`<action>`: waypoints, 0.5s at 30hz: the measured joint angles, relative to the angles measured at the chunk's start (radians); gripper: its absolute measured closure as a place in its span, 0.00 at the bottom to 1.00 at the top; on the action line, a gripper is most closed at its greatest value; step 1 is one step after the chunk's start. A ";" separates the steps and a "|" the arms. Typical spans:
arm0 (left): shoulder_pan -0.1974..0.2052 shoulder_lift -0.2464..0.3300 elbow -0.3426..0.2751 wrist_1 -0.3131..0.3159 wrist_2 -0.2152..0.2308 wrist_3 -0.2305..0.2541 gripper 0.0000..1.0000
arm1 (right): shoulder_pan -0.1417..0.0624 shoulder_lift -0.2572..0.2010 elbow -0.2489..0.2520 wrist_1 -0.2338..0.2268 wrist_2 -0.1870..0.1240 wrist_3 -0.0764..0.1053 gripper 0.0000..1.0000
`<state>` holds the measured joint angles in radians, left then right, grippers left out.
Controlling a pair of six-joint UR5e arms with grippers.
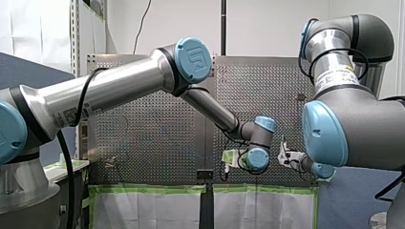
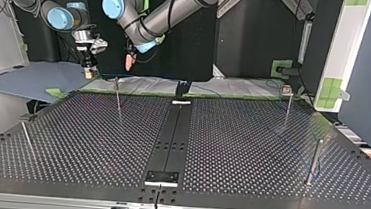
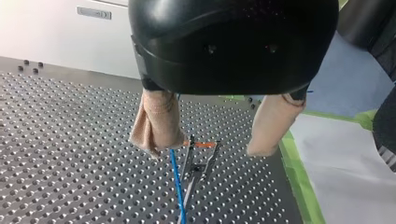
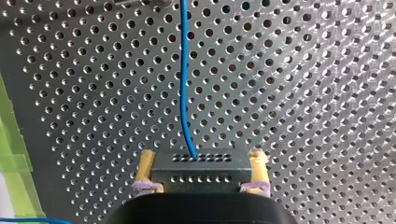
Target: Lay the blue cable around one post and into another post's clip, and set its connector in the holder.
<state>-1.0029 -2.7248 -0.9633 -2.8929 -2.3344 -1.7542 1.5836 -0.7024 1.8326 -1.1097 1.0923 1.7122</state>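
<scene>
Currently, upper left of top view: right gripper (image 2: 90,71) pinching connector (image 4: 198,175) between yellow pads; blue cable (image 4: 184,70) runs straight ahead from it. Left gripper (image 3: 208,145) spread (beige pads), nearer clip post (image 3: 198,165), cable passing beneath one pad.

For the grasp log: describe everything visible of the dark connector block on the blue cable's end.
The dark grey rectangular connector block looks like metal, with rows of small round holes. It sits level, clamped at both short ends between the yellow pads of my right pincer. The thin blue cable enters a hole in its far row and runs off over the perforated panel.
</scene>
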 joint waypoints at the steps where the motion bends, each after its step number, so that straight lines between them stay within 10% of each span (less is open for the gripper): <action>1: 0.002 0.000 0.002 0.001 0.000 0.004 0.00 | 0.000 0.000 0.000 0.000 0.000 0.000 0.98; 15: 0.080 -0.005 -0.001 0.048 0.038 0.021 0.00 | -0.001 -0.001 0.000 0.014 -0.002 -0.013 0.98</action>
<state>-0.9230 -2.7296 -0.9644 -2.8453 -2.2968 -1.7331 1.5830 -0.7032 1.8330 -1.0956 1.0902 1.6996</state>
